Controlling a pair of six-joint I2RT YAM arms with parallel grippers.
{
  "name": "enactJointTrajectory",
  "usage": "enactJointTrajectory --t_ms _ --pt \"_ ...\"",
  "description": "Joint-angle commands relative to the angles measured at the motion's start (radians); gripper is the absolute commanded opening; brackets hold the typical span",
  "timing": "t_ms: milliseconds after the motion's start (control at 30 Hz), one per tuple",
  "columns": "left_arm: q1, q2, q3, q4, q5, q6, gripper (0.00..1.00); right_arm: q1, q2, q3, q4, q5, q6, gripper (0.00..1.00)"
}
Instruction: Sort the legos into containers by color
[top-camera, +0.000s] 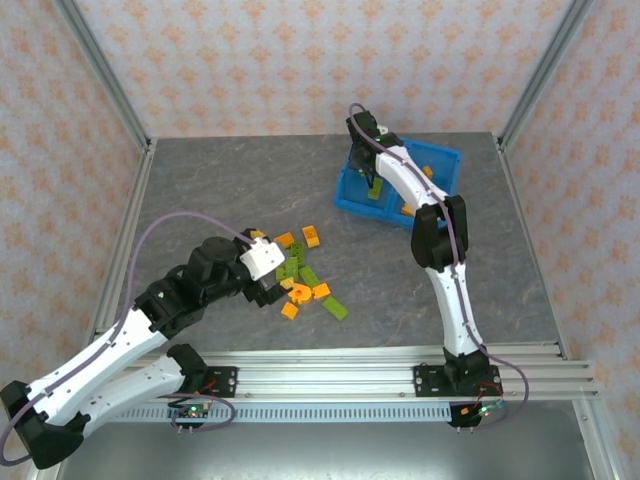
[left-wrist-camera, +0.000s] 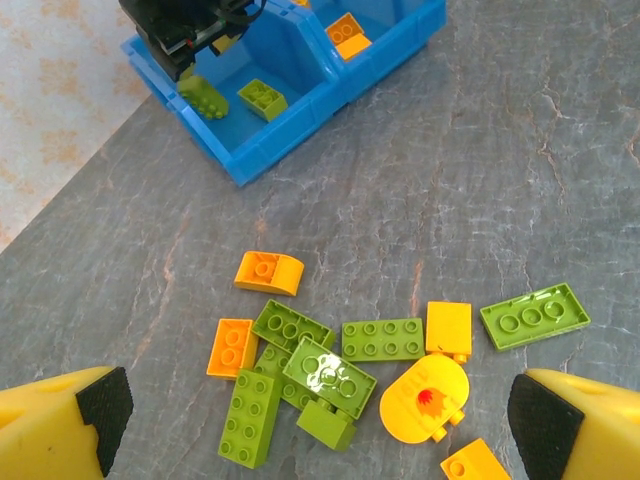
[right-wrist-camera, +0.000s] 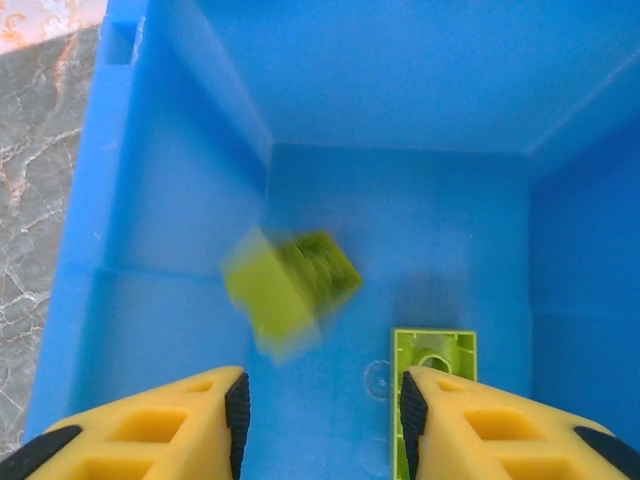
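Orange and lime green legos (top-camera: 305, 280) lie heaped on the grey table. My left gripper (top-camera: 272, 288) hangs open well above that heap (left-wrist-camera: 322, 410), its fingers either side of green bricks and a rounded orange piece (left-wrist-camera: 425, 400). My right gripper (right-wrist-camera: 325, 415) stands open over the left compartment of the blue bin (top-camera: 352, 190). A blurred green brick (right-wrist-camera: 290, 285) is loose in the air below its jaws, touching neither finger. A flat green brick (right-wrist-camera: 433, 350) lies upside down on that compartment's floor. Orange bricks (left-wrist-camera: 348, 35) lie in the other compartment.
The bin (left-wrist-camera: 300, 110) sits beyond and to the right of the heap, with bare table between them. Metal frame posts (top-camera: 110, 90) and patterned walls close in the table. A rail (top-camera: 350, 375) along the near edge carries both arm bases.
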Motion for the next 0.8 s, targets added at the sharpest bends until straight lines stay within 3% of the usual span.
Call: enactJointTrajectory --t_ms 0,167,400,533,767 --pt "0.007 -0.005 -0.011 0.016 0.016 0.012 1.00 0.001 -0.088 -0.006 -0.049 -0.013 -0.010 0.45" --pt "0.008 -0.031 -0.020 -0.007 0.094 0.105 1.00 0.081 -0.378 -0.353 0.066 -0.019 -0.101 0.46" --pt "0.011 -0.168 -0.178 -0.010 0.322 0.475 1.00 0.304 -0.819 -0.947 0.142 -0.196 -0.275 0.50" --pt "0.030 -0.194 -0.229 -0.009 0.394 0.582 1.00 0.423 -0.855 -1.078 0.049 -0.282 -0.249 0.51" --pt "0.055 -0.092 -0.167 -0.129 0.513 0.689 1.00 0.551 -0.814 -1.178 0.020 -0.389 -0.225 0.76"
